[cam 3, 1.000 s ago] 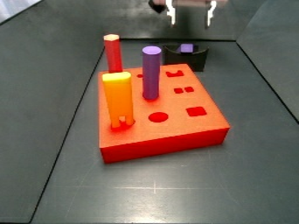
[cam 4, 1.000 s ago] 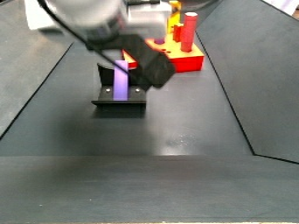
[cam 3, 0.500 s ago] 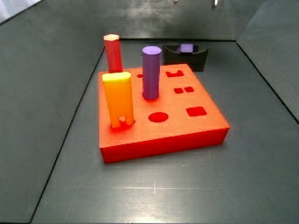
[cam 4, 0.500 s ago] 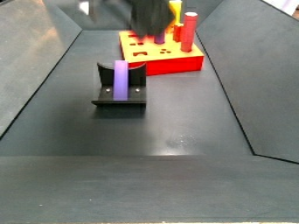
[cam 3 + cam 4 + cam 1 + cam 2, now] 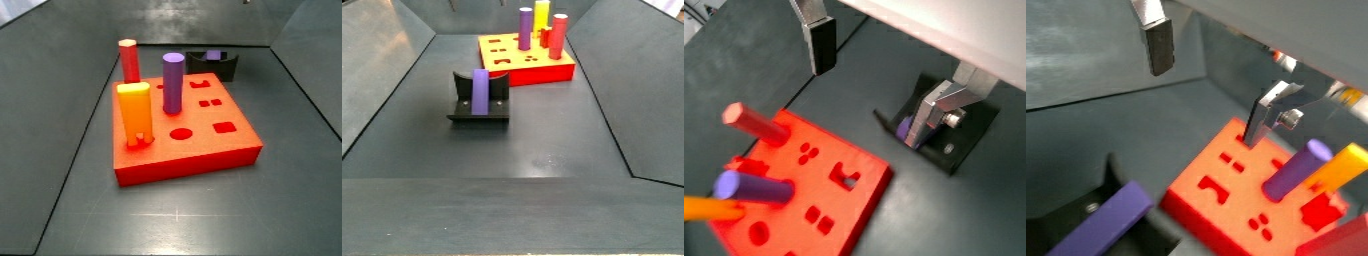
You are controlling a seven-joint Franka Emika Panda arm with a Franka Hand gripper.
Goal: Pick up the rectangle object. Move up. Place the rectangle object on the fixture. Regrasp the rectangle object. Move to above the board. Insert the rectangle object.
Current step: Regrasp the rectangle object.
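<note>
Rectangle object: a small purple flat-sided rectangular bar (image 5: 478, 90) leans at a slant on the fixture, left of centre in a side view; in the opposite side view only its purple top (image 5: 213, 54) shows, near the upper edge. Nothing grips it.

Fixture: a small black bracket on a base plate (image 5: 480, 113) sits on the dark floor, close to the board. In a wrist view it appears as a dark block (image 5: 955, 145) with the purple bar (image 5: 903, 128) partly hidden behind one finger.

Board: a large thick red square slab with shaped holes (image 5: 214, 140) lies at the middle of a side view; in the opposite side view it sits in the upper centre (image 5: 543, 69), beyond the fixture.

Pegs on the board: a tall purple round cylinder (image 5: 173, 83), a yellow-orange square post (image 5: 132, 113) and a red post (image 5: 128, 61) all stand upright in the slab.

Gripper: the gripper (image 5: 874, 79) hangs above the scene and shows in the wrist views, with just its fingertips at the top edge of both side views. Its two flat silver fingers (image 5: 818, 40) are spread wide apart with nothing between them; the jaws are empty. In the wrist view showing the board's pegs, the gripper (image 5: 1213, 79) is again spread and empty.

Floor: a dark grey matte floor (image 5: 529, 200) fills the foreground.
</note>
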